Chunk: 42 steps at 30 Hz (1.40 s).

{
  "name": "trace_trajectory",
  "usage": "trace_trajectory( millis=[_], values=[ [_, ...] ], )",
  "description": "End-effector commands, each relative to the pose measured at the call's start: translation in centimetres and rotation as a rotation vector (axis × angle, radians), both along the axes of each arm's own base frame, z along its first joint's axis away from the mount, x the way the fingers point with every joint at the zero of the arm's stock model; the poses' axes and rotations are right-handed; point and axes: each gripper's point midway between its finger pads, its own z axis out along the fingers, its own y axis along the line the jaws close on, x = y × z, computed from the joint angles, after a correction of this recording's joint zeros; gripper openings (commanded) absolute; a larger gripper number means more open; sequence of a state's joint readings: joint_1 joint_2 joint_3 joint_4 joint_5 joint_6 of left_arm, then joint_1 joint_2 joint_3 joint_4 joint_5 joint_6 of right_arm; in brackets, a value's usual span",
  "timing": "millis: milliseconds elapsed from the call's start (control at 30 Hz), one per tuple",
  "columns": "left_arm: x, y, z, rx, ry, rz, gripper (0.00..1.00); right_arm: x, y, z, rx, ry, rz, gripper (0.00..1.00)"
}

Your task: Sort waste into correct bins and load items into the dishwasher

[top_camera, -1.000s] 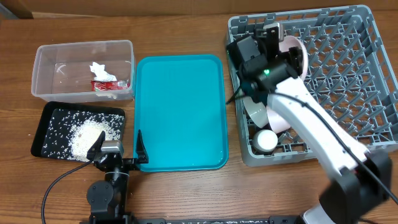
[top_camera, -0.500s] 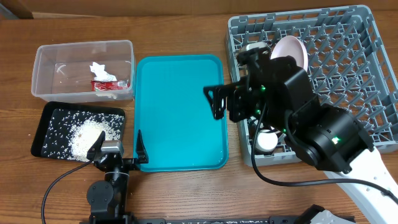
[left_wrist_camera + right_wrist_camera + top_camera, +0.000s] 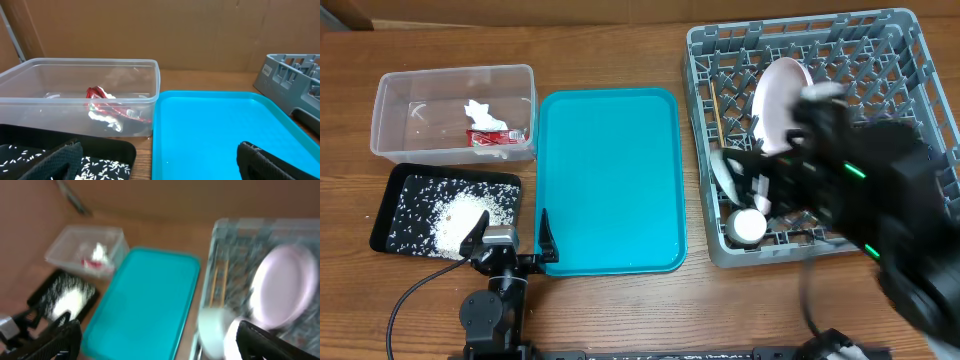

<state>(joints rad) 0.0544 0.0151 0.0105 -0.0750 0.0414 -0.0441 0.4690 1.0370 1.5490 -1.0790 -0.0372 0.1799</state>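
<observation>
We see the left gripper (image 3: 511, 241) spread wide with nothing between its fingers, low over the table (image 3: 620, 50) at the near edge, one fingertip over the black tray (image 3: 386, 208) and the other at the near left corner of the teal tray (image 3: 610, 180). The right gripper (image 3: 156, 347) is also spread wide and holds nothing. In its wrist view the two dark fingertips sit at the bottom corners, well apart. From overhead its arm (image 3: 860, 200) is a dark blur above the near right part of the dish rack (image 3: 800, 25), too smeared for us to make out the fingers there. Just left of that blur, inside the rack, a white bowl (image 3: 728, 176) lies along the left wall and a small white cup (image 3: 750, 227) sits near the front left corner. Further back a pale plate (image 3: 778, 95) stands on edge among the pegs, with the chopsticks (image 3: 717, 108) just beside the left wall. Across the bare teal tray, the clear tub (image 3: 453, 112) holds the red wrapper (image 3: 498, 136) and the white tissue (image 3: 480, 112). The black tray, just in front of the tub, carries the rice (image 3: 460, 220), heaped toward its near right side and scattered elsewhere.
</observation>
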Motion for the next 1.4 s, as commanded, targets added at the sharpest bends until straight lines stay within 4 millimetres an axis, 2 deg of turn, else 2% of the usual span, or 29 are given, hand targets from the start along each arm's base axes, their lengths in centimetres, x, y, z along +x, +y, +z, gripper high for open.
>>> trace_trajectory(
  millis=[0,133,200,267,500,733,933,1000,1367],
  values=[
    [0.0,0.1,0.0,0.022,-0.005,0.001,1.0,-1.2,-3.1,0.6,-0.02,-0.111,-0.046,1.0],
    [0.0,0.1,0.0,0.022,-0.005,0.001,1.0,-1.3,-4.9,-0.8,0.032,-0.197,-0.101,1.0],
    [0.0,0.1,0.0,0.022,-0.005,0.001,1.0,-1.6,-5.6,-2.4,0.04,-0.234,-0.124,1.0],
    [0.0,0.1,0.0,0.022,-0.005,0.001,1.0,-2.3,-5.8,-5.3,0.052,-0.272,-0.126,1.0],
    [0.0,0.1,0.0,0.022,-0.005,0.001,1.0,-4.5,-4.8,-11.9,0.113,-0.364,-0.04,1.0],
    [0.0,0.1,0.0,0.022,-0.005,0.001,1.0,-4.9,-3.5,-17.2,0.158,-0.434,0.036,1.0],
    [0.0,0.1,0.0,0.022,-0.005,0.001,1.0,-3.1,-2.9,-20.3,0.184,-0.537,0.046,1.0],
    [0.0,0.1,0.0,0.022,-0.005,0.001,1.0,-3.0,-2.9,-21.0,0.181,-0.523,0.048,1.0],
    [0.0,0.1,0.0,0.022,-0.005,0.001,1.0,-3.2,-2.5,-21.7,0.178,-0.494,0.062,1.0]
  ],
)
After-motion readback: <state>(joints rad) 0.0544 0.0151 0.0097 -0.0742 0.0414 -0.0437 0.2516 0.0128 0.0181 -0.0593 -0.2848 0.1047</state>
